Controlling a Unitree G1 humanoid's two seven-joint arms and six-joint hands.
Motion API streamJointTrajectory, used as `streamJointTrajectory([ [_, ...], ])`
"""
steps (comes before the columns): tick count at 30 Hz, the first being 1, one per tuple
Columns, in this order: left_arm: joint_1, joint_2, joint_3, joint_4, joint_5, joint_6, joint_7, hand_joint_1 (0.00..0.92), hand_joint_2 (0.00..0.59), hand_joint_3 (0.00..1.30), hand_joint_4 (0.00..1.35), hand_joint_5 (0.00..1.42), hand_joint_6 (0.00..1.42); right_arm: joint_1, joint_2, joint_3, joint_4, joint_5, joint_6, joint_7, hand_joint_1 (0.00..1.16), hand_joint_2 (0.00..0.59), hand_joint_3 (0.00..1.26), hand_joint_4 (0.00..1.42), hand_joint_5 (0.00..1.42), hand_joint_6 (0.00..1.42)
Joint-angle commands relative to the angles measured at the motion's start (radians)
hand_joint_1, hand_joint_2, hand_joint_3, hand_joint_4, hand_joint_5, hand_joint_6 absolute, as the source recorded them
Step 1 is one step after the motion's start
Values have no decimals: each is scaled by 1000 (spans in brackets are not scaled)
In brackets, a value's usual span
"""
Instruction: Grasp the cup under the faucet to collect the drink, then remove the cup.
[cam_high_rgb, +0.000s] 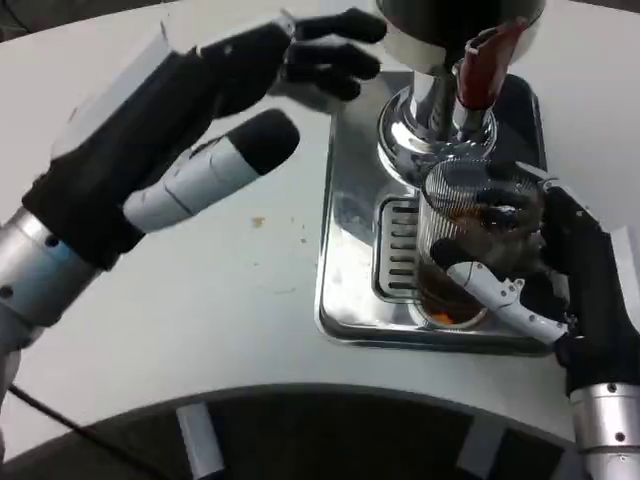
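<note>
A clear ribbed cup (470, 215) is held up above the drip grate of a chrome dispenser base (345, 250), with brown drink in its bottom. It is below the chrome faucet column (432, 120), whose red tap handle (482, 65) points up away from it. My right hand (540, 275) wraps the cup from the right, thumb across its front and fingers behind. My left hand (215, 120) hovers raised over the table to the left of the dispenser, fingers stretched toward the faucet column and holding nothing.
The white table (240, 300) lies bare left of the chrome base, with a few small specks. The table's curved front edge (300, 395) runs along the bottom, with dark floor below it. The dispenser's dark body (450, 20) looms at the top.
</note>
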Motion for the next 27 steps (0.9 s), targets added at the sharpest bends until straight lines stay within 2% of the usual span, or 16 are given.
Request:
streamJointTrajectory([
  [1,74,14,24,-54,-19,24,17,0,109,294,324,354,384,16,13,-2,-38,0,-17,-18,720,244,563,715,844,880],
  [13,222,36,37,-64,10,13,19,0,113,302,332,354,388,36,10,-19,-66,-12,-21,-24,741,221,615,789,932,1001],
  [27,275,26,26,-32,39,0,27,0,114,304,333,354,391,76,3,-50,-105,-13,-20,-25,788,207,675,838,1029,1108],
])
